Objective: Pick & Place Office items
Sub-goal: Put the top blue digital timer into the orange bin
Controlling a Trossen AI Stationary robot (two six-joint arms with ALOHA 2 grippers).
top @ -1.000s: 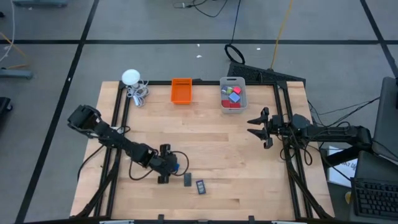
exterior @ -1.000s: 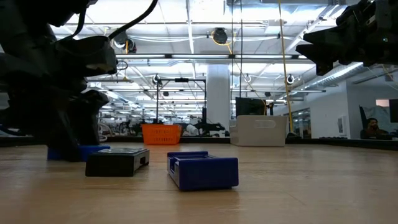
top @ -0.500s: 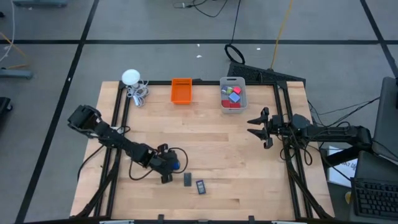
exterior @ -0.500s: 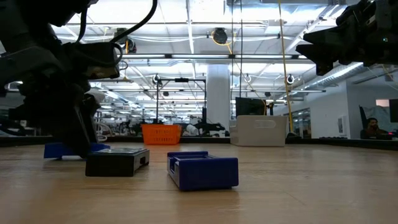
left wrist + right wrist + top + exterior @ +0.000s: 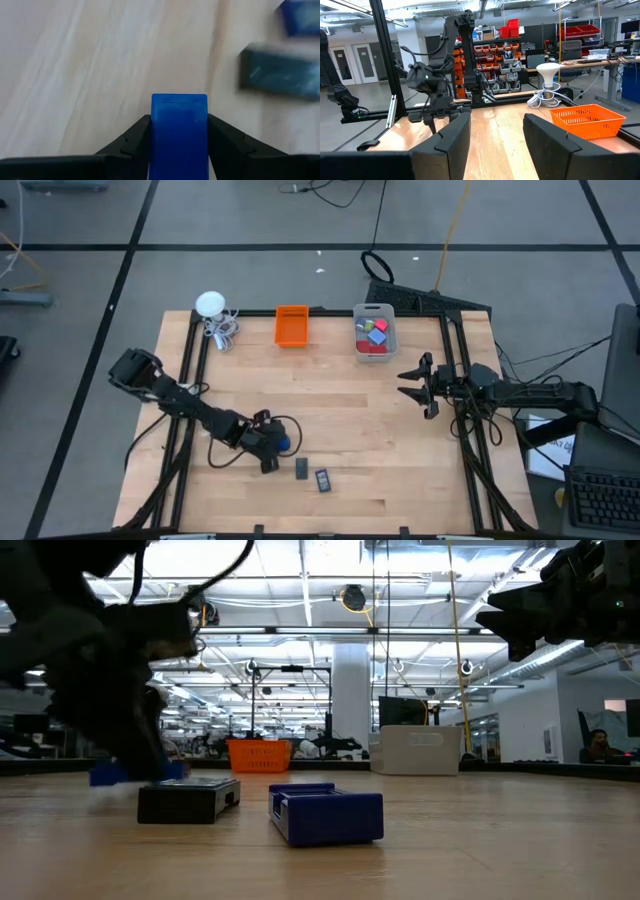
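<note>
The left gripper (image 5: 281,446) sits low over the near part of the tabletop (image 5: 340,420), its two dark fingers (image 5: 134,141) pinching a blue block (image 5: 179,131) between them, one finger pressed against each long side; in the low view that blue block (image 5: 110,775) shows just above the wood, blurred, beneath the dark mass of the arm; just beside it, toward the table's middle, lies a dark grey flat rectangle (image 5: 302,468), and next to that a dark blue rectangular piece (image 5: 323,480), the two lying apart from each other and flat on the wood; seen from table height, the grey rectangle (image 5: 189,800) and the blue piece (image 5: 325,814) stand side by side with a gap between; at the far edge a clear grey bin (image 5: 374,330) holds several small pieces, red, pink, blue and a green bit among them, while an orange bin (image 5: 291,326) sits to its left and a white round gadget (image 5: 210,304) with a coiled cable rests near the far left corner; the right gripper (image 5: 410,384) hangs above the right side of the tabletop, well apart from all the items, its fingers (image 5: 544,135) spread with nothing between them.
</note>
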